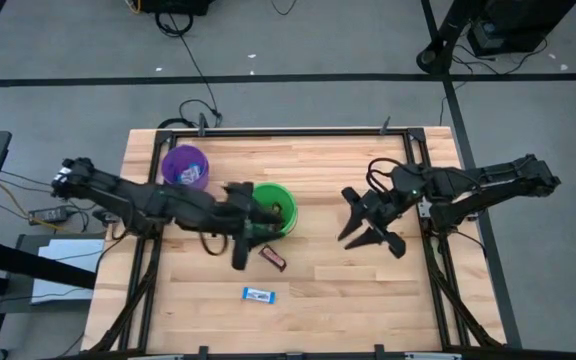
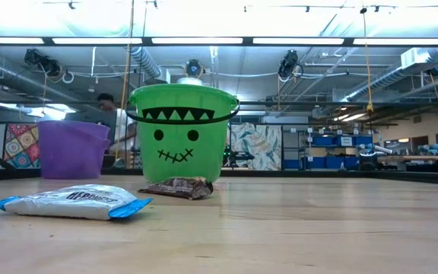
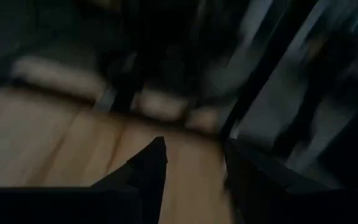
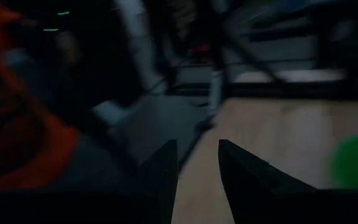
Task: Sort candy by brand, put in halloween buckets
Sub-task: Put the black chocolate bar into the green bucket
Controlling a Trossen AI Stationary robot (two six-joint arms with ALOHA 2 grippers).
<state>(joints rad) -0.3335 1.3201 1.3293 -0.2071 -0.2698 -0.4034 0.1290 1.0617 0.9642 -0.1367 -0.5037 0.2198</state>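
On the wooden table (image 1: 348, 290), both hands parted, empty: left hand (image 1: 268, 212), right hand (image 1: 368, 222); workshop behind

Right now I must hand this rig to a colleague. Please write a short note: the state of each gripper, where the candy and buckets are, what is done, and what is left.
Left gripper: over the green bucket near the table's middle, fingers apart, nothing visibly held.
Right gripper: moving, open and empty, at the table's right side.
Purple bucket: left of the green one, light wrappers inside.
Done: some candy is already in the purple bucket; the green bucket's contents cannot be told.
Left: a dark brown bar on the table just in front of the green bucket, and a blue-and-white bar nearer the front edge.
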